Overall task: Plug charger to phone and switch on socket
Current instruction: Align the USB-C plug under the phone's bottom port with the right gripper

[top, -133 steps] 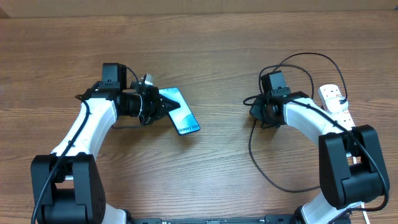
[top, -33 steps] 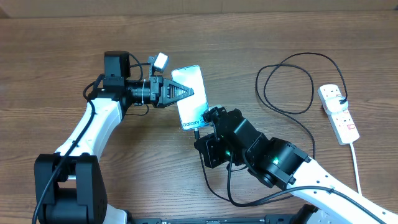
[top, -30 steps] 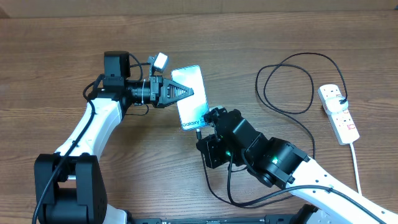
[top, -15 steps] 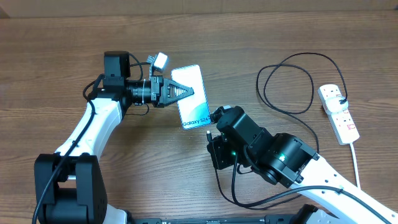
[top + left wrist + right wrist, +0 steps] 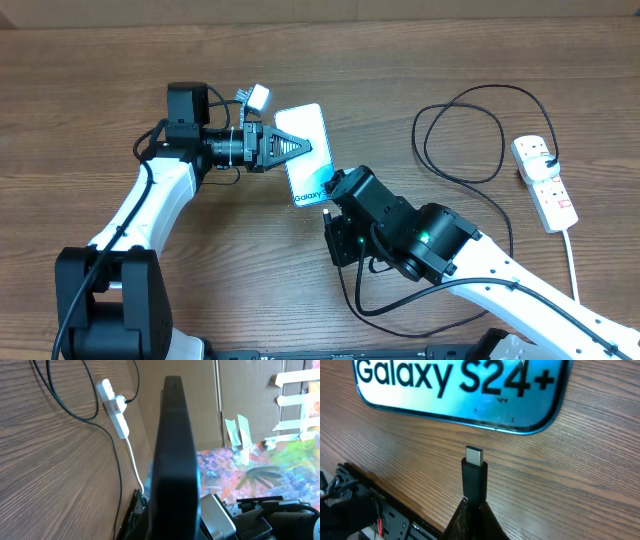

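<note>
Plugging the charger into the phone is judged to be the step in hand, and it is not yet done. The phone (image 5: pixel 312 178) appears lifted off the table (image 5: pixel 80 60) by the left gripper (image 5: pixel 298 149), whose fingers are clamped across its screen and back. The charger (image 5: pixel 470 130) is gripped near its end by the right gripper (image 5: pixel 472 512), which is closed on the black plug body so that the plug tip (image 5: pixel 473 455) is pointed at the phone's lower edge. In the right wrist view a narrow strip of wood is seen between the metal tip and that edge, so the two are near but apart. The port itself is not shown in any view, so it cannot be told whether the tip is lined up with it.

A short, straight advance along the plug's own axis is judged to be called for next. Any sideways or height offset should be corrected first, and the phone braced firmly against the push. With a slanted entry, the edge could be scraped or the phone twisted in its grip.

The socket (image 5: pixel 541 180) is found well apart, at the right of the table, with a black lead seen entering it. Its switch is not yet touched, and that step is expected once the plug is seated.
</note>
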### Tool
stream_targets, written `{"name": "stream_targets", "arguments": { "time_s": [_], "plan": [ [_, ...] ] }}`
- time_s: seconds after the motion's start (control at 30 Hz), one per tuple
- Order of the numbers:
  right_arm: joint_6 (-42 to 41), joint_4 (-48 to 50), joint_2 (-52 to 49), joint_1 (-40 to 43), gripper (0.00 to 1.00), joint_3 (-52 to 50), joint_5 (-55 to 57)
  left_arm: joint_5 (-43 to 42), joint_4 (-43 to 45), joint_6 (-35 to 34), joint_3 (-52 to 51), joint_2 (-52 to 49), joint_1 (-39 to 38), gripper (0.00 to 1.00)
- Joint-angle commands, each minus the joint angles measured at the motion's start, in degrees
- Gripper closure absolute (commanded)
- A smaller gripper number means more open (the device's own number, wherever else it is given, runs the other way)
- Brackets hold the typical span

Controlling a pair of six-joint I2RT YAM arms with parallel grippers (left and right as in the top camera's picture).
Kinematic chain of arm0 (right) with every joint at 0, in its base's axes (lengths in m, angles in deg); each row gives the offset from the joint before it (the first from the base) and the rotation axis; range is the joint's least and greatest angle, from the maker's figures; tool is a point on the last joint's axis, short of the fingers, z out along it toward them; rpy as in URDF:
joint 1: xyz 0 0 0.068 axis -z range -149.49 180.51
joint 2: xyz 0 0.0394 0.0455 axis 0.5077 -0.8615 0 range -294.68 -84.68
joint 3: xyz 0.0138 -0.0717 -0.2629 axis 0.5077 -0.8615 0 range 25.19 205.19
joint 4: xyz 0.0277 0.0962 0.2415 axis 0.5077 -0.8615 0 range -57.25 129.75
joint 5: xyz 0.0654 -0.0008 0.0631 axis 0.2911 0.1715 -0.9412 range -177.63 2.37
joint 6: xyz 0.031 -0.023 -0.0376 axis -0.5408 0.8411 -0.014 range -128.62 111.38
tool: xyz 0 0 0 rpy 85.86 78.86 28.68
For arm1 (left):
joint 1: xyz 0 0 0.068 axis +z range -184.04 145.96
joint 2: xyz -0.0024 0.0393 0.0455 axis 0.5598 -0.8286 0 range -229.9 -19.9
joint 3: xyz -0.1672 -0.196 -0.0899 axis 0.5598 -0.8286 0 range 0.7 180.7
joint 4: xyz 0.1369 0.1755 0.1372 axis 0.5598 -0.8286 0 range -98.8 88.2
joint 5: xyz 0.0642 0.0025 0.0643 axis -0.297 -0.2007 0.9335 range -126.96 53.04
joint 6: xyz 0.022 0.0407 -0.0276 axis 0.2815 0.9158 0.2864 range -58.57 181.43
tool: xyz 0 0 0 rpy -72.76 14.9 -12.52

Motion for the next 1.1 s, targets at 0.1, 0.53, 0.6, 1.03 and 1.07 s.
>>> {"name": "stream_targets", "arguments": {
  "time_s": [0.1,0.53,0.6,1.03,1.07],
  "plan": [
    [2.6,1.0,0.3,-0.3,0.96,1.7,-1.0,-1.1,0.1,1.3,0.2,-0.1,-0.2,0.96],
    [2.8,3.8,0.3,-0.3,0.96,1.7,-1.0,-0.7,0.1,1.3,0.2,-0.1,-0.2,0.96],
    [2.8,3.8,0.3,-0.3,0.96,1.7,-0.6,-0.7,0.1,1.3,0.2,-0.1,-0.2,0.96],
    [2.8,5.6,0.3,-0.3,0.96,1.7,0.1,-0.8,0.1,1.3,0.2,-0.1,-0.3,0.96],
    [2.8,5.4,0.3,-0.3,0.96,1.7,0.1,-0.8,0.1,1.3,0.2,-0.1,-0.3,0.96]
  ]
}}
